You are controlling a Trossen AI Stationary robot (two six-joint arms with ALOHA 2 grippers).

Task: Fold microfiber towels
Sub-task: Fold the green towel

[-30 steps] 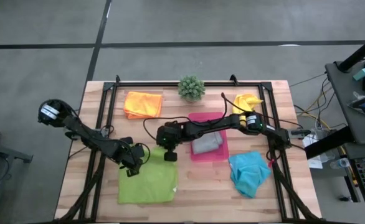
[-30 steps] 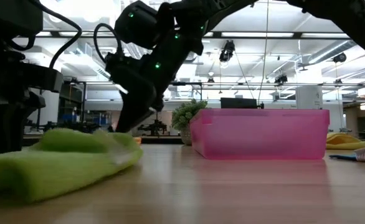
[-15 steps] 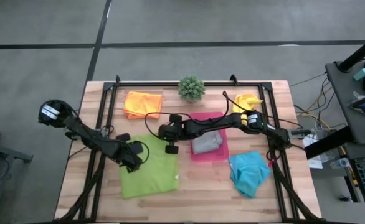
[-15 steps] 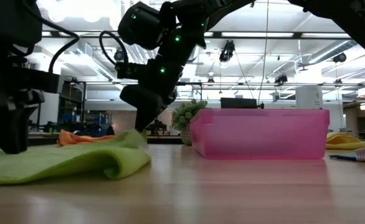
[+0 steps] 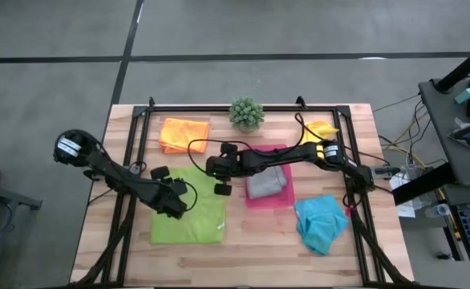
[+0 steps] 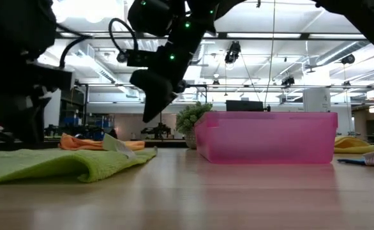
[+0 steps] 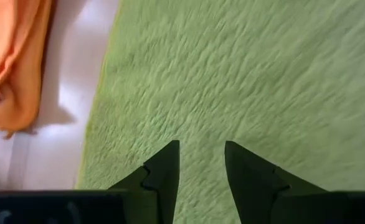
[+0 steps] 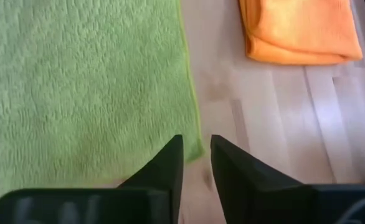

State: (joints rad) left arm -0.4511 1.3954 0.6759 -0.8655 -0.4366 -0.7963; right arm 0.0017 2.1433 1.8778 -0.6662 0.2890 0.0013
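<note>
The lime green towel (image 5: 188, 207) lies spread flat on the table's near left part. It also shows in the low view (image 6: 59, 163). My left gripper (image 5: 175, 201) hangs open just over the towel's far left part, and its wrist view (image 7: 201, 152) shows nothing between the fingers. My right gripper (image 5: 221, 185) stands over the towel's far right corner (image 8: 195, 149). Its fingers are a little apart and empty, and it is lifted clear in the low view (image 6: 150, 108). The orange towel (image 5: 184, 134) lies folded at the far left.
A grey towel (image 5: 267, 183) lies on the pink tray (image 5: 277, 152) at mid-table. A turquoise towel (image 5: 321, 222) is crumpled at the near right and a yellow one (image 5: 319, 130) at the far right. A potted plant (image 5: 246, 112) stands at the far edge.
The green towel, bunched and raised at its far edge, has been drawn toward the far edge and now lies spread flat. My right gripper has let go of the far right corner and risen. My left gripper has risen a little and tipped.
</note>
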